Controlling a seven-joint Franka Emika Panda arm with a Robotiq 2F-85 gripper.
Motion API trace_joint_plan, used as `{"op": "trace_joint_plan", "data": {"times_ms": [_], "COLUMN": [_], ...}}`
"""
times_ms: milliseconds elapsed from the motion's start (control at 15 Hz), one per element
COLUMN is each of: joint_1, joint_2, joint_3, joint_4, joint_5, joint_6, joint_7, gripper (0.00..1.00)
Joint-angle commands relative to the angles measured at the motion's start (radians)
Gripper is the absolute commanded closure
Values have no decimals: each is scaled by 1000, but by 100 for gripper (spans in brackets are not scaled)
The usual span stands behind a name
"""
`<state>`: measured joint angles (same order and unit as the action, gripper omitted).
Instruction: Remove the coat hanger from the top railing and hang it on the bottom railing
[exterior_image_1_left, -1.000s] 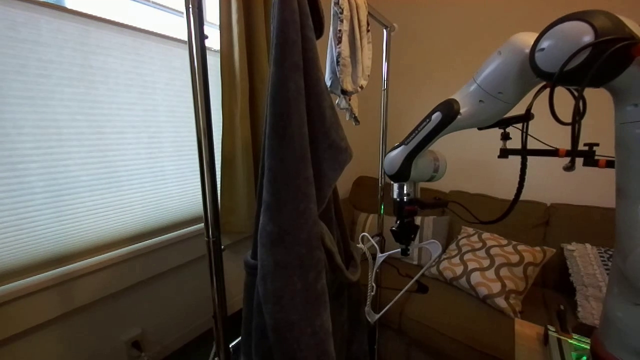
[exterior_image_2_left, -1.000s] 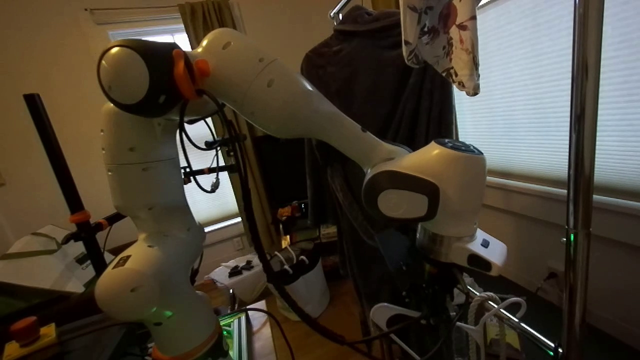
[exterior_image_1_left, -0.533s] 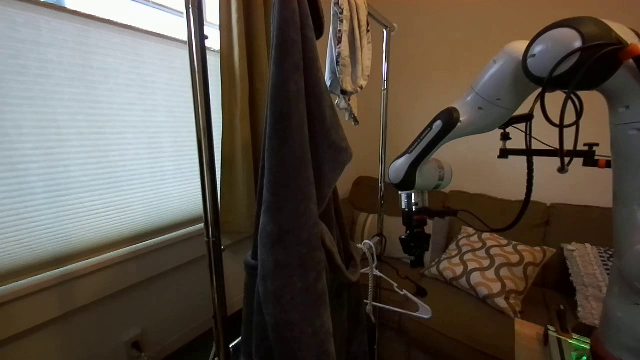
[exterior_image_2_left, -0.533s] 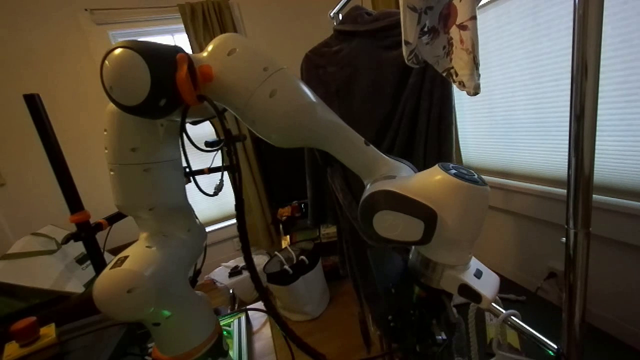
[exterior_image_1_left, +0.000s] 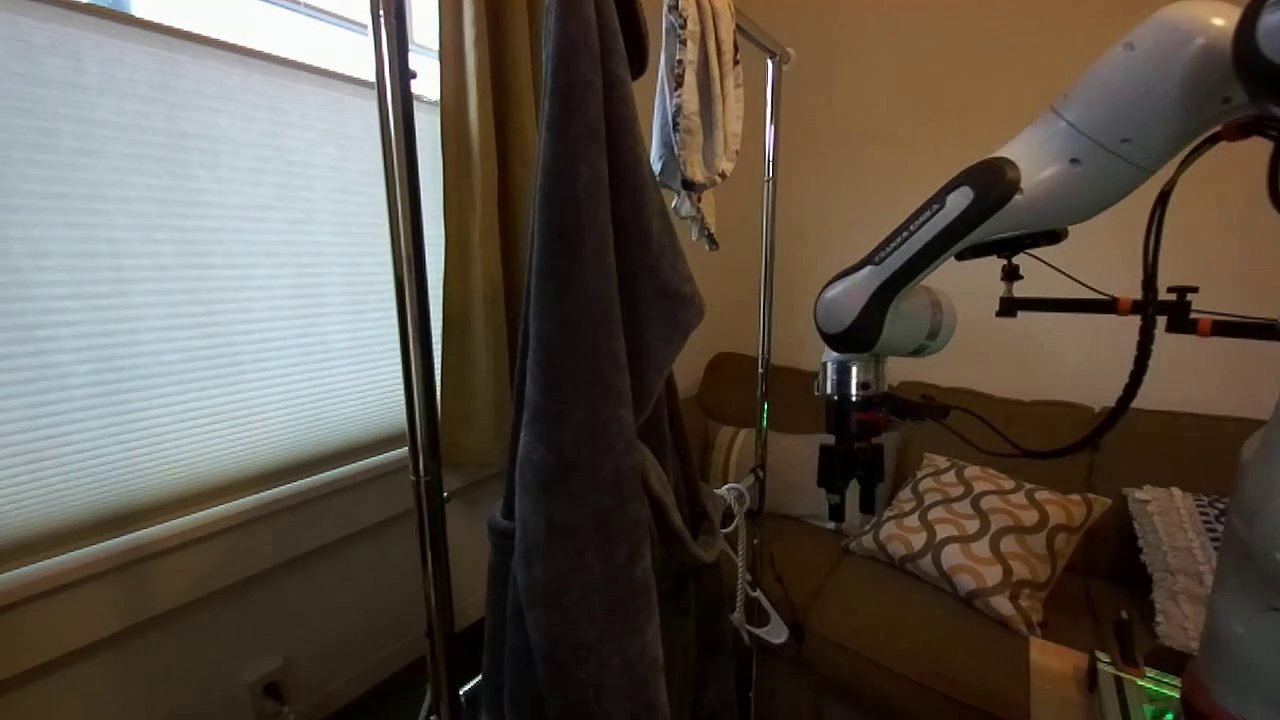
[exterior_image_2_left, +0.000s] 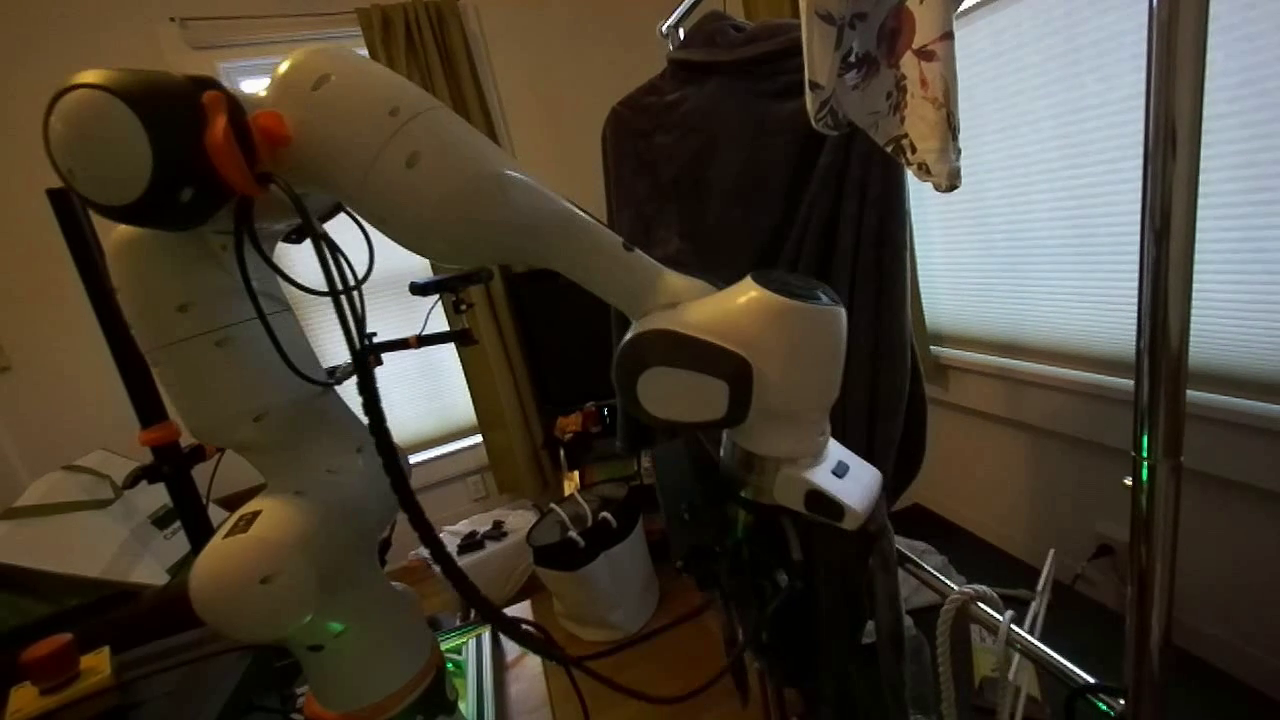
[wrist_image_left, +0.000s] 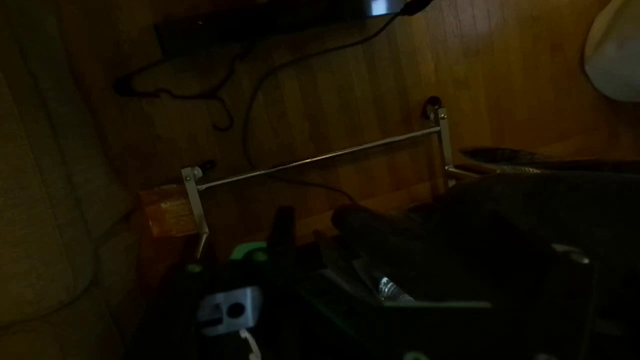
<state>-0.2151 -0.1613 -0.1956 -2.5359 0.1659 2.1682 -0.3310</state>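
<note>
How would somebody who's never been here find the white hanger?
In an exterior view, find the grey robe. Low on its right, near a shiny pole, dangles a rope. The hanger pokes out right of the rope's bottom: smooth white plastic with a rounded corner, while the rope is twisted.

In an exterior view, the robot arm (exterior_image_1_left: 930, 232) bears "FRANKA EMIKA"; a dark label (exterior_image_2_left: 241, 524) near its base and print on a white box (exterior_image_2_left: 100, 535) are unreadable.
</note>
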Motion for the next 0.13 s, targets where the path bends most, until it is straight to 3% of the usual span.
{"op": "trace_joint_plan", "data": {"times_ms": [0,67], "joint_1": [20,21], "joint_2": [-29,-36], "joint_3": [-14,-15], "joint_4": [-14,-14], "joint_5": [-4,-4], "joint_6": [1,0], "joint_7": [4,4], "gripper": [0,0]}}
